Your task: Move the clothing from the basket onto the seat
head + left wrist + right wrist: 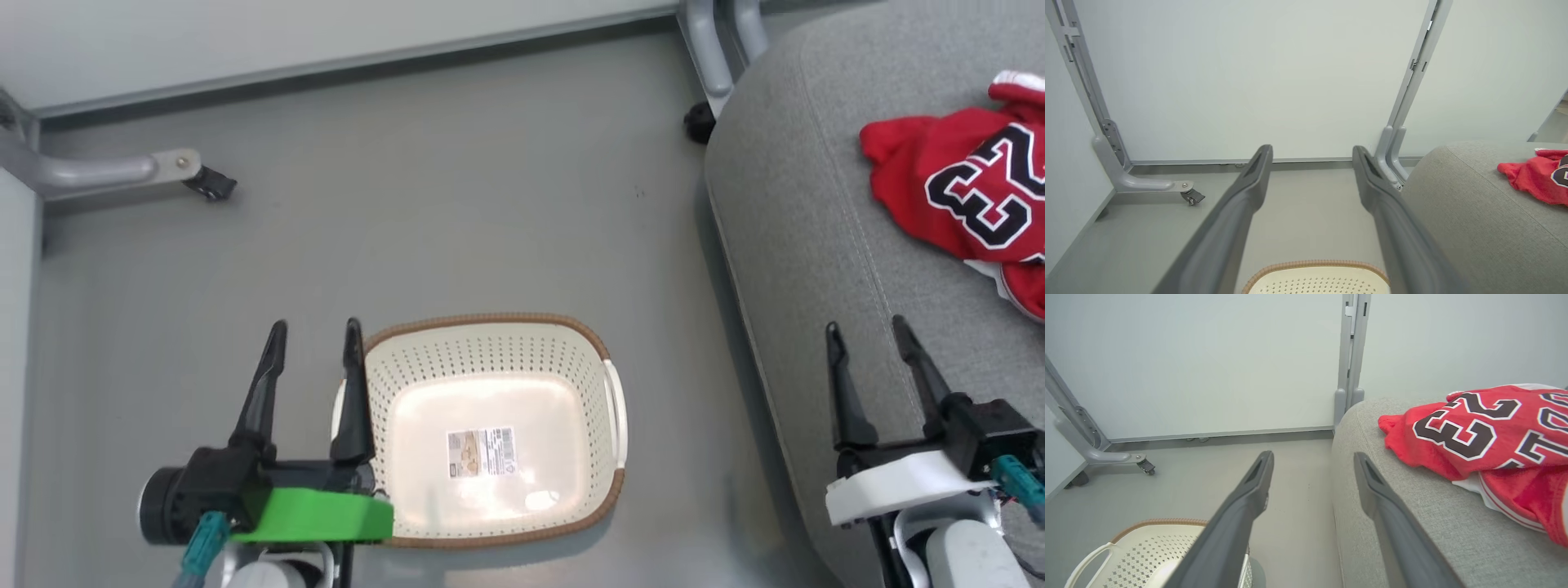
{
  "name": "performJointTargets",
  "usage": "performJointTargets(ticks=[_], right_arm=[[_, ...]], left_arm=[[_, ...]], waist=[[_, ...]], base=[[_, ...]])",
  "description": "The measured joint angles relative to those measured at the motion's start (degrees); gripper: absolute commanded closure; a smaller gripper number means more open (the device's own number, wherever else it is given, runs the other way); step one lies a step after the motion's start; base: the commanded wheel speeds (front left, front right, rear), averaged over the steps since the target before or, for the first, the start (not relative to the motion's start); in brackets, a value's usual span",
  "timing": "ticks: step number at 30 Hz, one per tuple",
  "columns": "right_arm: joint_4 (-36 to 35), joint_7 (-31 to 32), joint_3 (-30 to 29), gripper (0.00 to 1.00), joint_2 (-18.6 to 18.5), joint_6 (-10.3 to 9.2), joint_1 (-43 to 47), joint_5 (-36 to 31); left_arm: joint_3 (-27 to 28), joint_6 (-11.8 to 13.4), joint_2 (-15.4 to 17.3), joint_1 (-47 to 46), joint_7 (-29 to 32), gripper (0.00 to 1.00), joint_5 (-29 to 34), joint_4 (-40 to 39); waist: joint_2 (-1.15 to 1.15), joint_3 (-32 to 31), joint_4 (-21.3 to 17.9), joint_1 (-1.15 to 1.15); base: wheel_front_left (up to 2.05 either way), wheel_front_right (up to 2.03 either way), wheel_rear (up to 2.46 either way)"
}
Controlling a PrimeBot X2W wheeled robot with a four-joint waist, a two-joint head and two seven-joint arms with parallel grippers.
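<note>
Lying on the seat (800, 204), the clothing (963, 188) is clear of both spread, empty fingers (842, 392).

You've got a jersey (971, 192): red, white trim, black number 23 edged in white. The sofa cushion (800, 229): plain grey weave, paler stitched seam. The basket (490, 351): cream, dotted with rows of small holes, brown woven-look rim, white handles. Its label sticker (482, 452): pale, with dark print. The floor (408, 204): flat grey. Your left gripper (317, 331): dark fingers, bright green mount, teal cable. Your right gripper (865, 327): dark fingers, white mount, teal cable. The wall panels (1249, 81): pale grey-white. The frame legs (98, 171): mid-grey, with a black caster (211, 184).
</note>
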Motion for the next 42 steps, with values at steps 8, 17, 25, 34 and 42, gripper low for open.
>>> performJointTargets(ticks=[8,17,25,34,42], right_arm=[[-2.1,0.0,3.5,0.00,0.0,0.00,4.5,-1.2],[-2.8,0.0,6.4,0.00,0.0,0.00,9.5,-3.2],[-2.9,0.0,7.8,0.00,0.0,0.00,11.9,-4.8],[-2.8,0.0,6.9,0.00,0.0,0.00,13.1,-4.6],[-2.8,0.0,6.6,0.00,0.0,0.00,13.4,-4.0]], left_arm=[[6.0,0.6,0.0,7.8,0.0,0.00,1.9,-1.2],[8.6,-2.8,-0.1,14.3,0.0,0.00,5.1,-1.9],[10.0,-3.8,-0.1,18.9,0.0,0.00,4.7,-1.5],[9.6,-4.8,-0.1,20.0,0.0,0.00,4.8,-0.6],[8.4,-5.3,-0.1,20.0,0.0,0.00,4.9,0.8]], waist=[[0.00,-8.4,2.2,0.00],[0.00,-14.8,3.0,0.00],[0.00,-17.6,1.8,0.00],[0.00,-19.9,1.5,0.00],[0.00,-20.6,2.1,0.00]], base=[[0.00,0.00,0.00],[0.00,0.00,0.00],[0.00,0.00,0.00],[0.00,0.00,0.00],[0.00,0.00,0.00]])
